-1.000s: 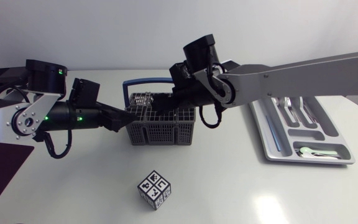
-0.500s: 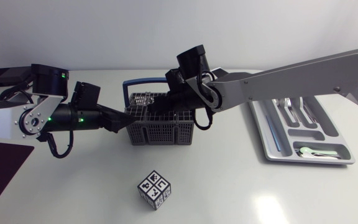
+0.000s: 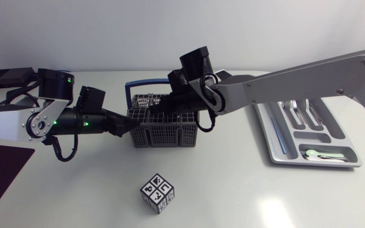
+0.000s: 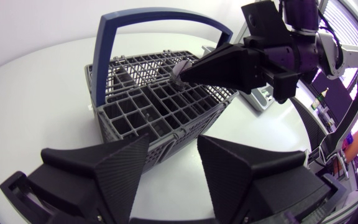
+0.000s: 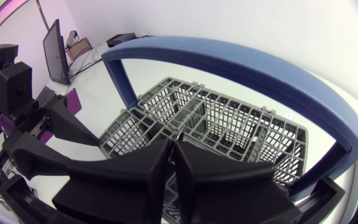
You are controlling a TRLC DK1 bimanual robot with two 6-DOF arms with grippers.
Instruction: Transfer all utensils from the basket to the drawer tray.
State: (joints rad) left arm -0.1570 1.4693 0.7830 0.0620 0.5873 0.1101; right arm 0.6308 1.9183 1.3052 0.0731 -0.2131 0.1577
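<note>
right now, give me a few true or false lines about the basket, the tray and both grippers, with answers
1. The right gripper is over the basket, its fingers pinched on a silvery utensil. True.
2. The tray is empty. False: it holds several utensils, among them a pale green spoon.
3. The left gripper is shut. False: its fingers stand apart, at the basket's side.
4. The basket's handle is blue. True.
5. The patterned cube sits in the basket. False: it stands on the table, apart from the basket.
</note>
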